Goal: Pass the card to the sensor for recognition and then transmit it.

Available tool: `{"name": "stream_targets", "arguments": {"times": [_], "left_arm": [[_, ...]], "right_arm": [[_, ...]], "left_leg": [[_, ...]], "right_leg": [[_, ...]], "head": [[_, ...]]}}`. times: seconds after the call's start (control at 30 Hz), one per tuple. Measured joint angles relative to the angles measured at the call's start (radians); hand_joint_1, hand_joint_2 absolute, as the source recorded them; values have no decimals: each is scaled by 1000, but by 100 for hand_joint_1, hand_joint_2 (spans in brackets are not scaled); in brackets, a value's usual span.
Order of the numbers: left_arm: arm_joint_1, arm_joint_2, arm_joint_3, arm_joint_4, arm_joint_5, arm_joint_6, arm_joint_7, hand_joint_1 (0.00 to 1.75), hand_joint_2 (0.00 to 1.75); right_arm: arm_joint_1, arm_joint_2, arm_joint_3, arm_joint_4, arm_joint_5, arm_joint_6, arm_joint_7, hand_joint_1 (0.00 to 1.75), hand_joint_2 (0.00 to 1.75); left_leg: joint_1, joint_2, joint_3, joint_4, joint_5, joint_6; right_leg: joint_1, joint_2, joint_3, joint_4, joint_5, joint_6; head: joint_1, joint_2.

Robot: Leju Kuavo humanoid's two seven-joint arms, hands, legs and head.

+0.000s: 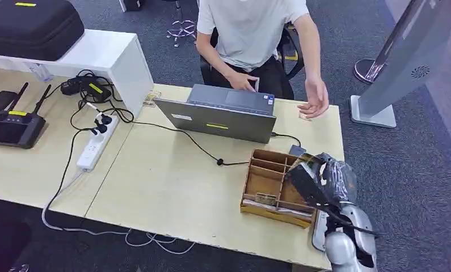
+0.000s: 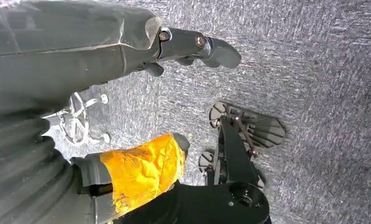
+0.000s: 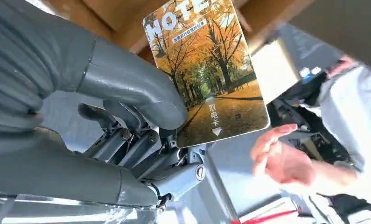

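One card (image 3: 206, 70) pinched under the right robot hand (image 3: 127, 121) thumb.

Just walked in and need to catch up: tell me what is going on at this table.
The robot's right hand pinches a hotel key card printed with autumn trees, holding it over the wooden divided box near the table's edge. A seated person behind the laptop holds an open hand out over the table. The left hand hangs over the carpet, holding nothing.
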Motion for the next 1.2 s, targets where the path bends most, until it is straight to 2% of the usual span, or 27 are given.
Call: {"name": "stream_targets", "arguments": {"times": [0.13,0.3,0.43,0.6,0.87,0.9,1.2], "left_arm": [[-1,7,0,0,-25,-8,0,0,175],[-5,14,0,0,-61,-20,-8,0,175],[-7,15,0,0,-78,-21,-13,0,175],[-11,14,0,0,-88,-18,-24,0,175],[-17,14,0,0,-92,-17,-27,0,175],[-17,14,0,0,-92,-17,-27,0,175],[-18,14,2,0,-98,10,-2,0,175]], "right_arm": [[-118,21,-36,29,-32,17,57,175,175],[-309,55,-102,142,11,-33,165,175,175],[-429,81,-172,237,59,-69,218,175,175],[-508,103,-240,324,120,-98,276,175,175],[-561,125,-318,428,160,-117,282,175,175],[-562,126,-322,433,160,-117,282,0,175],[-564,132,-372,467,209,-122,292,0,175]], "left_leg": [[0,0,0,0,1,-1],[0,0,0,0,3,1],[0,0,0,0,3,0],[0,0,0,0,3,0],[0,0,0,0,3,0],[0,0,0,0,3,0],[0,0,0,0,3,0]], "right_leg": [[0,0,0,0,1,-1],[0,0,0,0,3,-1],[0,0,0,0,3,-1],[0,0,-1,0,3,-1],[0,0,-1,0,3,-1],[0,0,-1,0,3,-1],[0,0,-1,0,3,-1]], "head": [[0,0],[0,0],[0,0],[0,0],[0,0],[0,0],[0,0]]}}
